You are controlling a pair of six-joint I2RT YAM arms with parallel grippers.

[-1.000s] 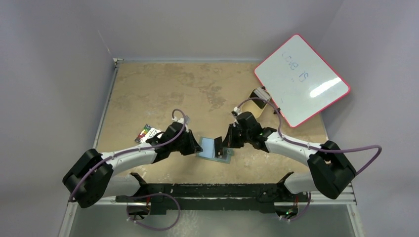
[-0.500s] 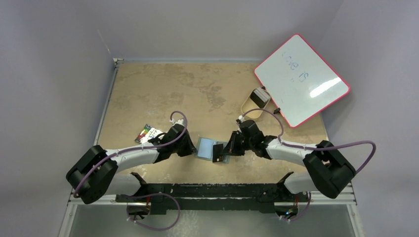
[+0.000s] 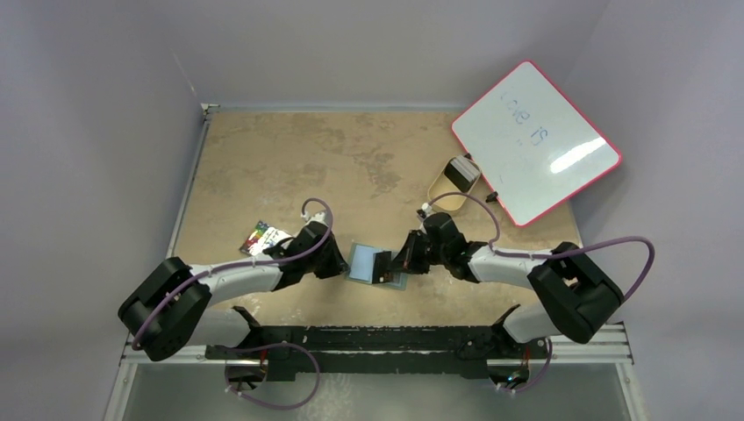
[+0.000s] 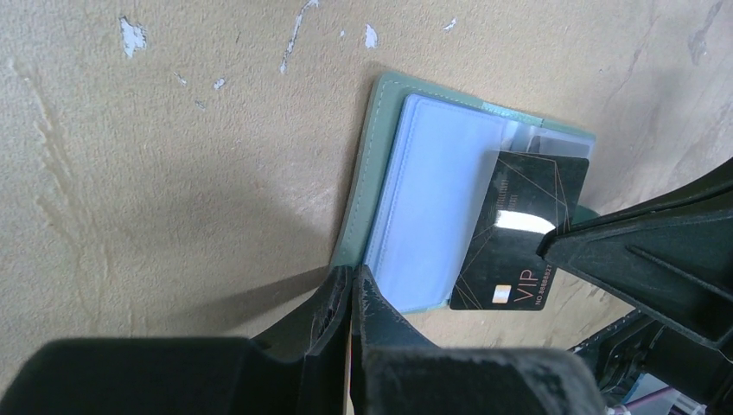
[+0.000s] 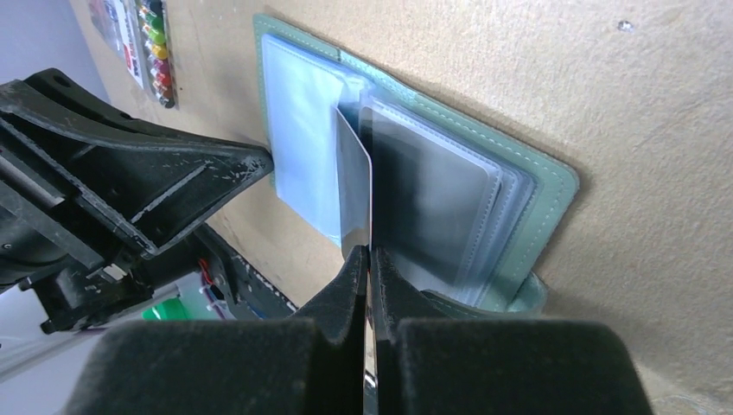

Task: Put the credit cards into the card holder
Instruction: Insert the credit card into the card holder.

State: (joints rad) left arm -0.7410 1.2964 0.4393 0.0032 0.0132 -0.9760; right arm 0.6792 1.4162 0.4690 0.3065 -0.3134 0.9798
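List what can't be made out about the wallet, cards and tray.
- Left wrist view: whether the black card sits inside a sleeve of the card holder; clear plastic blurs its edge.
- Same view: whether the left end effector touches the holder; its own bulk hides the contact.
- Top view: what lies in the tan tray; too small.
- Right wrist view: the colourful card, cut by the top edge.

The worn, blotchy tan tabletop [image 3: 289,158] carried a whiteboard [image 3: 535,142] with a pink-red frame and faint writing, which lay askew and overhung the far right corner. A tan oval tray [image 3: 441,203] sat just beside the whiteboard's left side. A small colourful printed packet [image 3: 263,236] lay near the left edge.
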